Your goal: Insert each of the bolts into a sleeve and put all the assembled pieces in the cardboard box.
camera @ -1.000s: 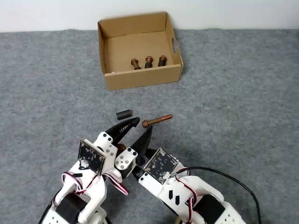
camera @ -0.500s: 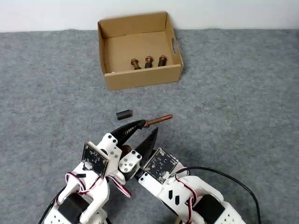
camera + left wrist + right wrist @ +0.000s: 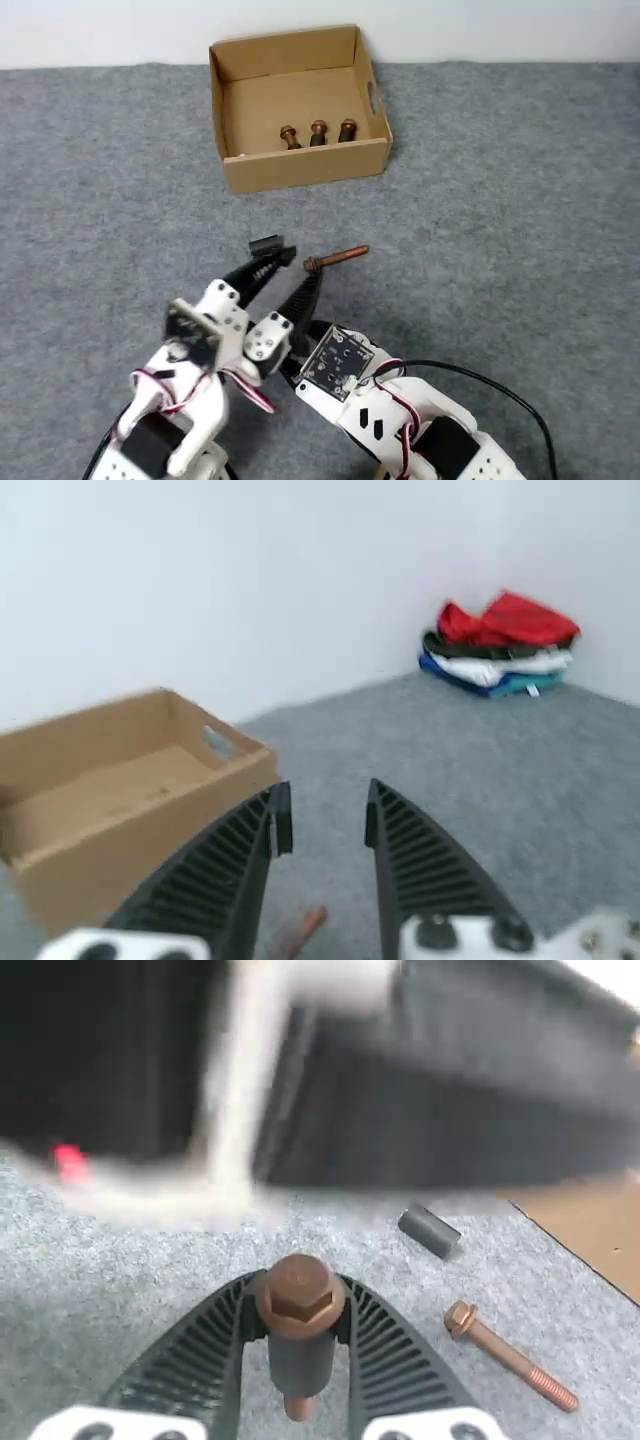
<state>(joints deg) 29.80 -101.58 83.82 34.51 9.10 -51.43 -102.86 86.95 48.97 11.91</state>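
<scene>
Right gripper (image 3: 297, 1290) jaws clamped on a sleeved bolt (image 3: 298, 1305), copper hex head facing the wrist camera, dark sleeve round the shank. Left gripper (image 3: 325, 815) jaws apart, nothing between them, pointing toward the cardboard box (image 3: 300, 165). Loose bolt (image 3: 336, 258) lies flat on the grey surface (image 3: 500, 250); loose sleeve (image 3: 265, 243) near its head end, not touching. Three assembled pieces (image 3: 318, 132) sit in a row inside the box, by its near wall
</scene>
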